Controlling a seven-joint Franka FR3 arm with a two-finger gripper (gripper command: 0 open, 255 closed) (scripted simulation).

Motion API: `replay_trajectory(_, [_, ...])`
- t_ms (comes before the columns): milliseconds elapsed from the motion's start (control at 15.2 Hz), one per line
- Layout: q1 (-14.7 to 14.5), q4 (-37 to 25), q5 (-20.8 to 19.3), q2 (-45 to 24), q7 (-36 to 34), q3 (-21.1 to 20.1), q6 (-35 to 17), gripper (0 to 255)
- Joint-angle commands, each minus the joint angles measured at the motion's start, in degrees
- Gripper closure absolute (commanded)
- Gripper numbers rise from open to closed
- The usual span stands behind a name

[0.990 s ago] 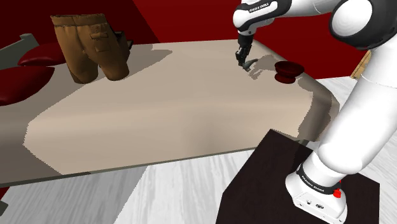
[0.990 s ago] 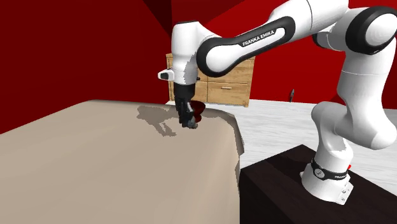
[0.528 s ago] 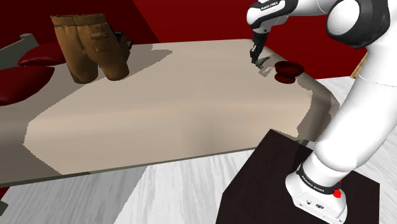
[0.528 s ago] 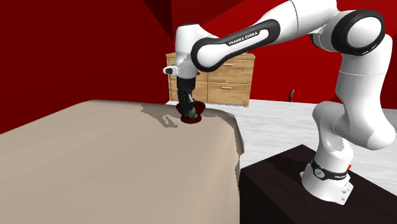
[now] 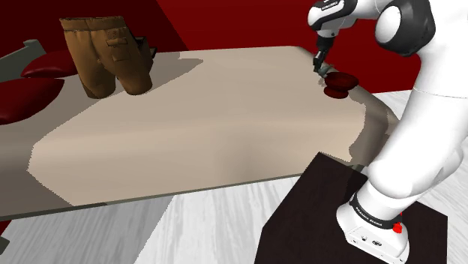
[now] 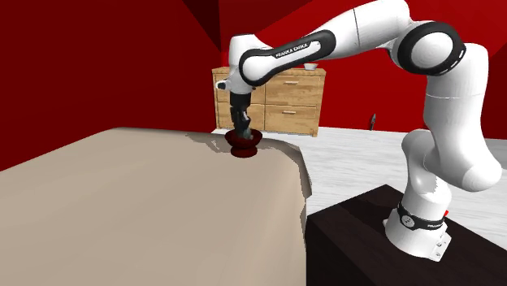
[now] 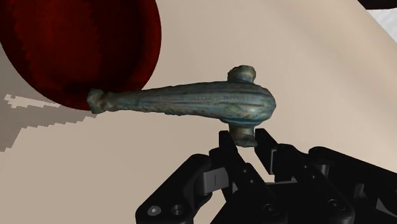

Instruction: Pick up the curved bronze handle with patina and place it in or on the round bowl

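The bowl [image 5: 339,82] sits close to the table's [image 5: 210,112] far corner at the shoulder view's right, near the edge where the top drops toward the floor [image 6: 357,158] and the stand [image 5: 315,210]. In the second exterior view a wooden dresser [image 6: 280,101] stands beyond that corner against the red wall. Toward the shoulder view's left the beige top is wide and bare as far as a pair of brown trousers [image 5: 105,52] at the far side, well apart from the bowl, with red cushions [image 5: 45,67] past the table's end.

The gripper [image 5: 321,67] hangs above the table, just beside the bowl on its open side, pointing down. In the second exterior view it lines up over the bowl. The black fingers [image 7: 226,153] are nearly closed, clasping a small stub on the handle's [image 7: 184,102] thick end between them.

The handle is off the table and lies crosswise to the fingers. It is a long, gently bowed bar, dull bronze under blue-green patina (with fine ridges running along it). One end swells into a rounded head with a knob on each side. The other end tapers to a small knobbed tip that reaches over the dark red bowl's rim.
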State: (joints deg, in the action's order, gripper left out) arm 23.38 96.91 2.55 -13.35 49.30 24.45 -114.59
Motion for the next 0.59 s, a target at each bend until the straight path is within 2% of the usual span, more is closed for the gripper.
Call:
replay_trajectory(0, [2.03, -2.72, 1.35, -2.08, 3.01, 0.68, 0.71, 255])
replay_trajectory(396, [8.97, -11.69, 5.56, -8.98, 11.30, 2.01, 3.30, 255])
replay_trajectory(528, [12.37, -16.74, 7.48, -12.59, 14.52, 2.22, 5.00, 255])
